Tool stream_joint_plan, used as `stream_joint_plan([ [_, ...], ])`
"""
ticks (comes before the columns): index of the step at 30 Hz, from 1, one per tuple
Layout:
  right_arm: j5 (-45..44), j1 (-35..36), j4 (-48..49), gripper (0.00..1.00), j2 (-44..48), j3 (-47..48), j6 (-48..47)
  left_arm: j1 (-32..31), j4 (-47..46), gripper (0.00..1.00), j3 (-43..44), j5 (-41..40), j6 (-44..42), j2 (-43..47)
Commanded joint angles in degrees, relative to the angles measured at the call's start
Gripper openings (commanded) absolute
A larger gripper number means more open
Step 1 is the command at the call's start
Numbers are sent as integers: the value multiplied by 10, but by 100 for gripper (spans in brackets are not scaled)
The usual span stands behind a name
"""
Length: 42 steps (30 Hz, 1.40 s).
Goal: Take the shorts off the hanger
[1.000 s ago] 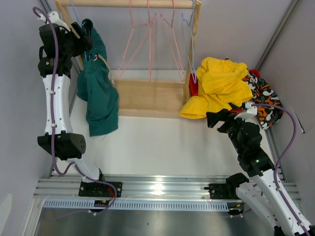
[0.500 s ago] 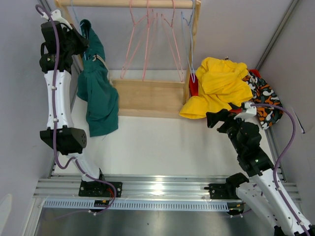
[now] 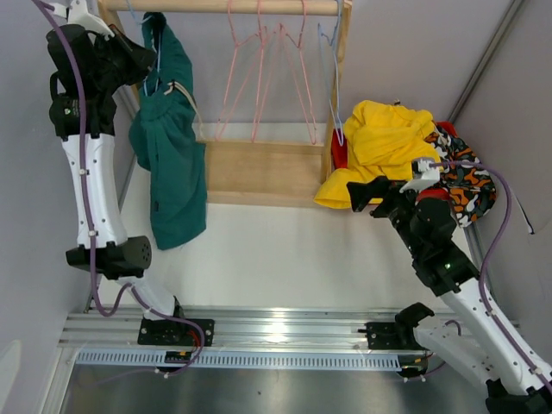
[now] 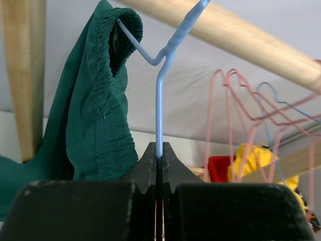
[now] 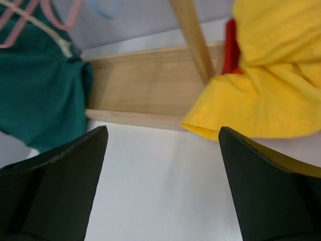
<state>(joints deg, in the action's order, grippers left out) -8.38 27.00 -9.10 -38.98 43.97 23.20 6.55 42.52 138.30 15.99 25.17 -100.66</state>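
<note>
— Gripper on the left [image 4: 159, 152], what is it doing?
— It is pinching the thin wire of a blue hanger [image 4: 159, 95], with the jaws pressing together on it. It is reaching high, near the rod [image 3: 224, 6].
— And the green shorts [image 3: 175, 164]?
— They are hanging from that same hanger at the left end of the rod. One arm of the wire is going into the elastic waist, and the legs are drooping down by the left side of the rack [image 3: 259, 168].
— What is hanging in the middle?
— Pink hangers [image 3: 259, 78], leaning close together on the rod.
— Then the right gripper [image 5: 160, 150]?
— It is standing wide open over the white table [image 3: 276, 250], gripping nothing, and it is pointing toward the rack, just in front of the yellow shorts [image 3: 384, 142].
— Where are those lying?
— They are lying in a heap beside the right post of the rack, and they are partly covering the patterned shorts [image 3: 470, 172] further right.
</note>
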Motion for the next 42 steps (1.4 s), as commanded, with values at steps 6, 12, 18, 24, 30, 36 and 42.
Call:
stream_joint_plan([
  [6,-101,295,159,99,-182,228,-127,-32,-89,0,-68,32,26,114],
  [12,-146,462,174,99,-442,457,-189,-36,-75,0,-76,54,25,119],
  [18,-149,489,142,99,-635,678,-197,-36,-62,0,-94,62,15,139],
  [24,-151,489,141,99,-729,778,-202,-34,-66,0,-105,80,23,165],
  [30,-182,484,160,99,-809,829,-228,-23,-75,0,-126,106,39,187],
  [36,-204,482,157,0,-825,833,-223,-12,-79,0,-141,110,37,202],
  [42,-228,535,214,0,-721,621,-228,-11,-88,0,-150,110,35,198],
])
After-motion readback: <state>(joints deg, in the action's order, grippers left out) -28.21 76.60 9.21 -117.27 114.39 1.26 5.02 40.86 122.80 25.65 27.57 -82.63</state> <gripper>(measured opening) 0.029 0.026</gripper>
